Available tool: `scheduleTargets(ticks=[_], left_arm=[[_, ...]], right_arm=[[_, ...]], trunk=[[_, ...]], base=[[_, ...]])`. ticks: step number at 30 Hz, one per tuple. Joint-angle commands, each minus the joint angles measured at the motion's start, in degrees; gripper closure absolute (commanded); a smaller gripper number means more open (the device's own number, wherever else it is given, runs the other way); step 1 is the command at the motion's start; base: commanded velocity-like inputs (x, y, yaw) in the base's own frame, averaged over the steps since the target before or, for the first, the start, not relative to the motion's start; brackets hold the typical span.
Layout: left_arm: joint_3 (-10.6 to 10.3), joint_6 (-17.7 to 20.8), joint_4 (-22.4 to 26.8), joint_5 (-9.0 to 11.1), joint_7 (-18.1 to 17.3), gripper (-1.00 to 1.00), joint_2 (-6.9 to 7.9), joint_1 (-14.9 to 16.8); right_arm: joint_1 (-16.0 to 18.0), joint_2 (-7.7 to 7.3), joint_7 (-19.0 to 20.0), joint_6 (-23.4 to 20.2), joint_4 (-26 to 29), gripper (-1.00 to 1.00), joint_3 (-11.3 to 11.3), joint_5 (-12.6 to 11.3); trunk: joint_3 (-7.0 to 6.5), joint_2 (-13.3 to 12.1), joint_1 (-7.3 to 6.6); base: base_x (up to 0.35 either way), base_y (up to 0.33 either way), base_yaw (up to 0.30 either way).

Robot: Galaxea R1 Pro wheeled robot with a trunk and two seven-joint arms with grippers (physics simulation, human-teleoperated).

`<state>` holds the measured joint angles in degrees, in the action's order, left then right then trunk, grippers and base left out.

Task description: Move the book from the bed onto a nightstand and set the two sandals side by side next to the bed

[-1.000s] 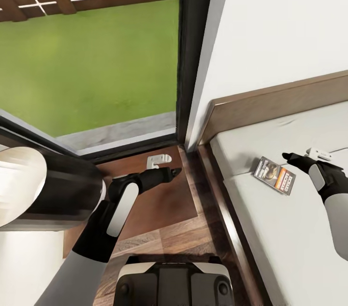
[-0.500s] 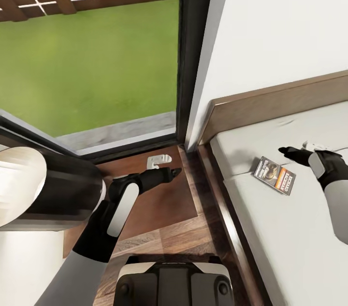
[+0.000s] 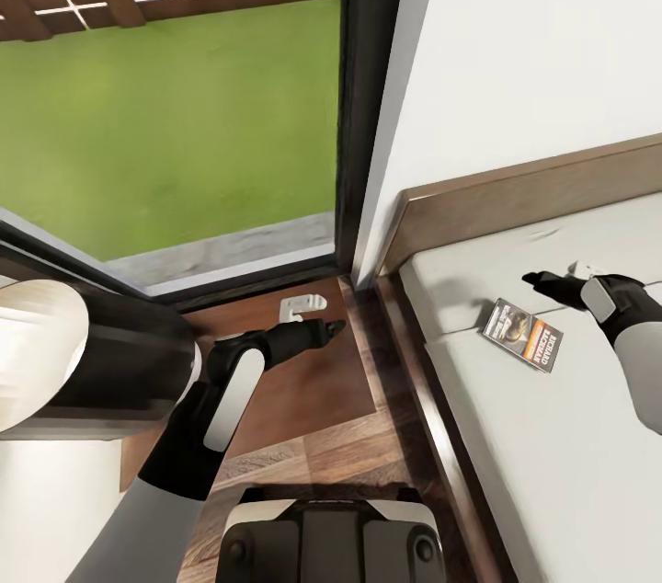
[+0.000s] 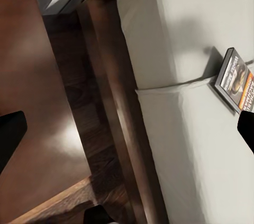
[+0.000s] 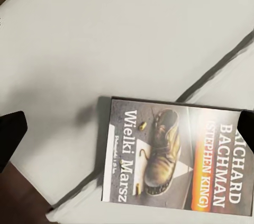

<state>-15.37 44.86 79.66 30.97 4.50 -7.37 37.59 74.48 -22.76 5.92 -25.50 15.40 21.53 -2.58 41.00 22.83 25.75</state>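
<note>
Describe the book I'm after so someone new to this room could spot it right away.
Find the bed with the pale mattress and dark wooden frame, beside the window. The book lies flat on the mattress near the headboard end, just ahead of the right gripper. It is a thin paperback with an orange band and a boot pictured on its cover.

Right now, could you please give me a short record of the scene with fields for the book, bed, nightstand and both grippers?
book: lies flat on the mattress, cover up, near the bed's edge
bed: dark wooden frame, pale mattress, at the right in the head view
nightstand: reddish-brown top, between window and bed
left gripper: over the nightstand, fingers apart, holding nothing
right gripper: above the mattress just beyond the book, fingers apart, not touching it
</note>
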Motion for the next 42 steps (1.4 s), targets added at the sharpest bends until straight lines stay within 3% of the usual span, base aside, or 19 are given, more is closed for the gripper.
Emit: scheduleTargets(ticks=[1, 6, 13, 18, 23, 27, 42], left_arm=[[0.0, 0.2, 0.1, 0.6, 0.5, -1.0, -0.01, 0.0], [0.0, 0.2, 0.1, 0.6, 0.4, -1.0, -0.01, 0.0], [0.0, 0.2, 0.1, 0.6, 0.4, -1.0, -0.01, 0.0], [0.0, 0.2, 0.1, 0.5, 0.4, -1.0, -0.01, 0.0], [0.0, 0.2, 0.1, 0.5, 0.4, -1.0, -0.01, 0.0], [0.0, 0.2, 0.1, 0.5, 0.4, -1.0, -0.01, 0.0], [0.0, 0.2, 0.1, 0.5, 0.4, -1.0, -0.01, 0.0]], right_arm=[[0.0, -0.01, 0.1, 0.0, 0.1, -1.0, 0.2, -0.2], [0.1, 0.02, 0.2, 4.6, 0.2, -1.0, 0.2, -0.3], [0.1, -0.04, 1.4, 5.6, 0.3, -1.0, 0.1, -0.3], [0.0, -0.44, 5.0, 5.6, 0.4, -1.0, 0.1, -0.1], [-0.4, -2.07, 9.7, 6.0, 0.5, -1.0, 0.3, -0.1], [-1.4, -2.9, 11.9, 9.0, 1.6, -1.0, 0.3, -0.1], [-3.0, -3.08, 12.3, 10.5, 2.9, -1.0, 0.4, -0.1]], trunk=[[0.07, 0.1, 0.03], [0.07, 0.1, 0.03], [0.07, 0.1, 0.03], [0.07, 0.1, 0.03], [0.07, 0.1, 0.03], [0.07, 0.1, 0.03], [0.86, 0.1, 0.03]], base=[[0.0, 0.0, 0.0], [0.0, 0.0, 0.0], [0.0, 0.0, 0.0], [0.0, 0.0, 0.0], [0.0, 0.0, 0.0], [0.0, 0.0, 0.0], [0.0, 0.0, 0.0]])
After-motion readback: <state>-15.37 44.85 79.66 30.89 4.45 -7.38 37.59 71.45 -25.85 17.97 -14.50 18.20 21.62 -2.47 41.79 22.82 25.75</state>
